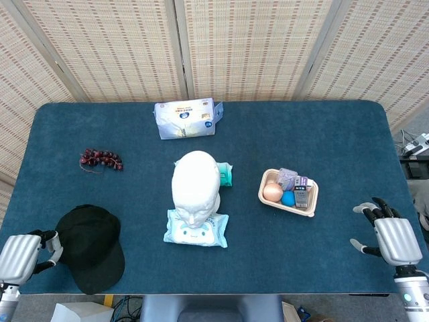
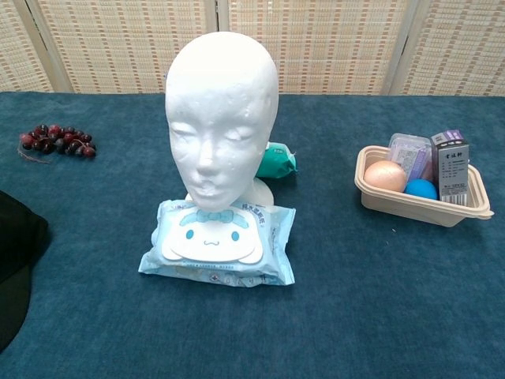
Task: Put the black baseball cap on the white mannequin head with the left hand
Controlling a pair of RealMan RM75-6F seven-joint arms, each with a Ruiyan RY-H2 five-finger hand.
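The left hand (image 1: pixel 23 256) sits at the bench's (image 1: pixel 335 134) near left corner, fingers curled toward the black baseball cap (image 1: pixel 90 247) just to its right; whether they touch it, I cannot tell. Further right stands the white mannequin head (image 1: pixel 195 184), bare. Far right, the right hand (image 1: pixel 389 236) holds nothing, fingers spread.

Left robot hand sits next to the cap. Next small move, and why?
Probably close the left robot hand on the near edge of the black baseball cap. Its fingers reach that edge, but no grip shows, and the cap lies flat on the table, left of the bare white mannequin head.
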